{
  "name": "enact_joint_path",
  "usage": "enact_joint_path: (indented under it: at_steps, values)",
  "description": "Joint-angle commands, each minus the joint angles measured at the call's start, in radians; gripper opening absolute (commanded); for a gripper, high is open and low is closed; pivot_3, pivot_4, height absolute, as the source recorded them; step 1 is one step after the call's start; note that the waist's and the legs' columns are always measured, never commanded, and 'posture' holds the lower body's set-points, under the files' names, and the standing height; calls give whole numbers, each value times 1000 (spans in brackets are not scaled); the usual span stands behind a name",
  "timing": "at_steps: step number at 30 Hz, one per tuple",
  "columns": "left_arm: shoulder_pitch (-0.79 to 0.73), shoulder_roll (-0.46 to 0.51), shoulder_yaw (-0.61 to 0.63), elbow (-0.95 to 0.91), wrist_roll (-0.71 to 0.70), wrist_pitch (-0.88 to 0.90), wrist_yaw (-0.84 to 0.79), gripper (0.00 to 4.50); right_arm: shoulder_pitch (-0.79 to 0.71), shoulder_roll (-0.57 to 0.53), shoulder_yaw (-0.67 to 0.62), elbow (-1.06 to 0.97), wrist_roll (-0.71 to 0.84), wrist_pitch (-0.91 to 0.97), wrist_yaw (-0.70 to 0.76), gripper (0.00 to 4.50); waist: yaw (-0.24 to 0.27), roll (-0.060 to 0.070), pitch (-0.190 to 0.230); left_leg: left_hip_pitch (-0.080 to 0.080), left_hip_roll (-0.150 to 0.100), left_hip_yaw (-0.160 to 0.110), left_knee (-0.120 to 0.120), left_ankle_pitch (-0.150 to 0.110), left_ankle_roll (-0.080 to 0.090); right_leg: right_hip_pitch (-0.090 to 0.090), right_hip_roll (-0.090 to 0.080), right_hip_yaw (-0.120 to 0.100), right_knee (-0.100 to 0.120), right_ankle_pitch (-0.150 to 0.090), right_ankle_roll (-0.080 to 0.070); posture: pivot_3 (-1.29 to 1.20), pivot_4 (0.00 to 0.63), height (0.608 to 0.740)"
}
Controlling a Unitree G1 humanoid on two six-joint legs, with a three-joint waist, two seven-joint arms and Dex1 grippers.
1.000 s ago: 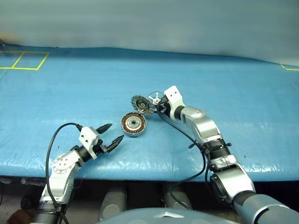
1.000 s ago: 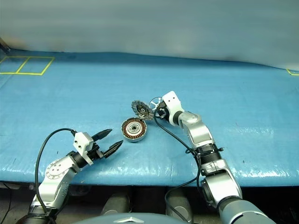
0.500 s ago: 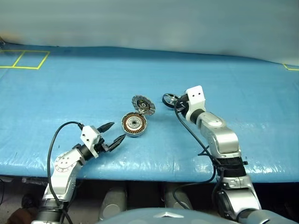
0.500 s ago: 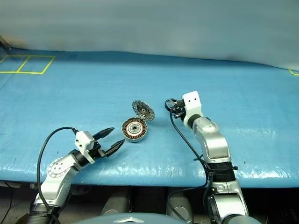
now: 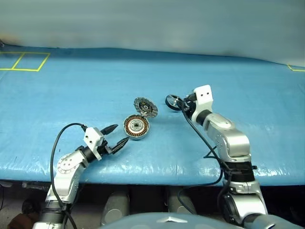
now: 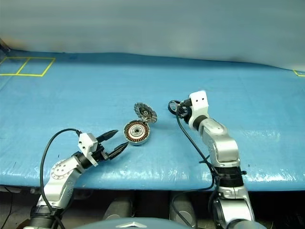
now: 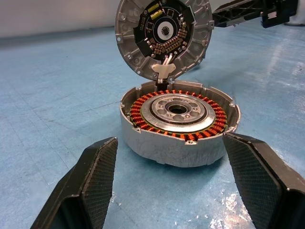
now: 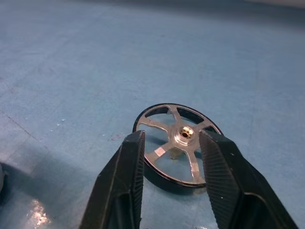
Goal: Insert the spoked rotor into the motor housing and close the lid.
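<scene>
Step in hand, as I read it: pick up the spoked rotor (image 8: 177,146) with the right pincer (image 8: 172,157). The rotor sits tilted on the blue table (image 5: 71,95), spoked face up, to the right of the motor housing (image 5: 136,127) and apart from it. In the right wrist view the right pincer is partly open, its two fingers straddling the near side of the rotor; I can't tell whether the pads touch it yet, and it doesn't look gripped or lifted. The housing sits open, copper windings and silver hub exposed, with the lid (image 5: 145,107) standing up off its far rim, inner face toward the left pincer (image 7: 171,191). That pincer is wide open and empty, level with the table just in front of the housing, one finger to each side of it and not touching it. To do this well, I'd close on the rim across the diameter rather than pinching a spoke, so the rotor stays steady and its centre boss stays visible for lining up with the hub. Keep the grip low on the dark rim; a shiny thin ring will likely skid on the cover or tip if caught off-centre. Lift straight up before moving over. The upright lid is the obstacle: approach from the right or front, not over its back. The left pincer is well placed to steady the housing wall when the rotor goes in.
</scene>
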Motion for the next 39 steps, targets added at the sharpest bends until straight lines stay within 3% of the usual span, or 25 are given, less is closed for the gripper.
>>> enact_joint_path:
  at_steps: [1,11,24,39]
  values:
    - [4,-8,-1,-21,1,-23,2,3853,-62,9,21,79,-17,-40,-5,2476,1,0,0,0,0,0,0,0,0,0,0,0,0,0,0,0,150,740]
    - [53,-8,5,-49,5,-26,27,3853,-137,46,10,218,-46,-67,-81,2476,2,0,0,0,0,0,-3,0,0,-1,0,0,-1,0,-1,0,150,740]
    - [52,0,-1,-54,7,-18,27,3853,-38,52,28,91,-60,-18,-108,2476,2,0,0,0,0,0,-3,0,0,-1,0,0,0,0,-1,0,150,740]
    - [53,1,-2,-49,10,-18,29,3853,-66,75,48,192,-92,-29,-131,2476,1,0,0,0,0,0,-3,0,0,-1,0,0,-1,0,-1,0,150,740]
